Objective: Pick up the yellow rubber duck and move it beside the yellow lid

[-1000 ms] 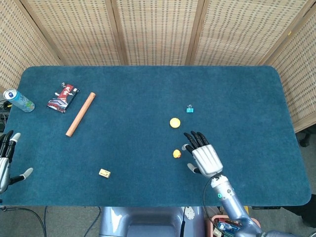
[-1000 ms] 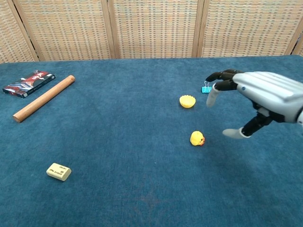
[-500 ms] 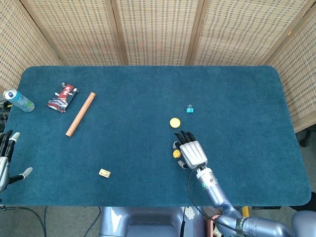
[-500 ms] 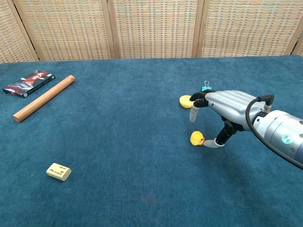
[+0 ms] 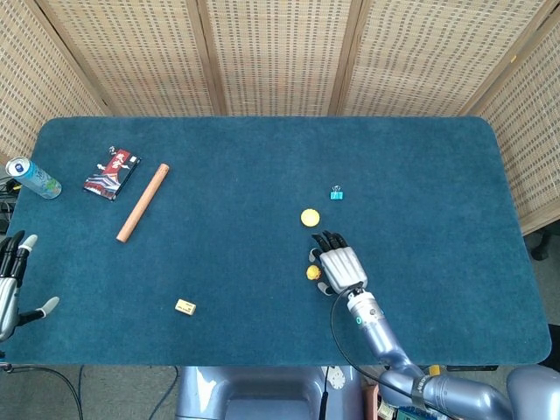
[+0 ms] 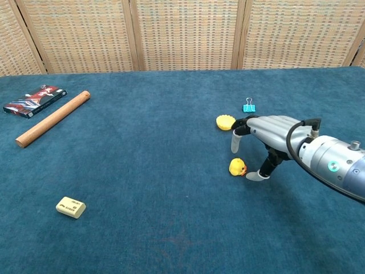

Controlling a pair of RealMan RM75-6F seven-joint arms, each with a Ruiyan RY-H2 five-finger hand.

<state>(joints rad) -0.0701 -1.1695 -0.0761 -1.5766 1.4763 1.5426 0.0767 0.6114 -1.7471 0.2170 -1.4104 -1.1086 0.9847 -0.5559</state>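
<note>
The yellow rubber duck [image 6: 237, 167] [image 5: 312, 272] sits on the blue table just in front of the yellow lid [image 6: 226, 122] [image 5: 310, 217]. My right hand [image 6: 266, 136] [image 5: 339, 266] hovers close to the duck, its fingers spread and arched down around it, thumb beside the duck's right side; no grip is visible. My left hand [image 5: 10, 284] rests open at the table's front left edge, seen only in the head view.
A small blue binder clip [image 6: 248, 107] lies behind the lid. A wooden rod [image 6: 52, 118], a dark packet [image 6: 34, 100] and a can [image 5: 33, 178] are far left. A beige eraser [image 6: 71, 207] lies near the front left.
My right hand moved left from beside the duck and lowered close to it. The duck and lid have not moved; the left hand stays put.
</note>
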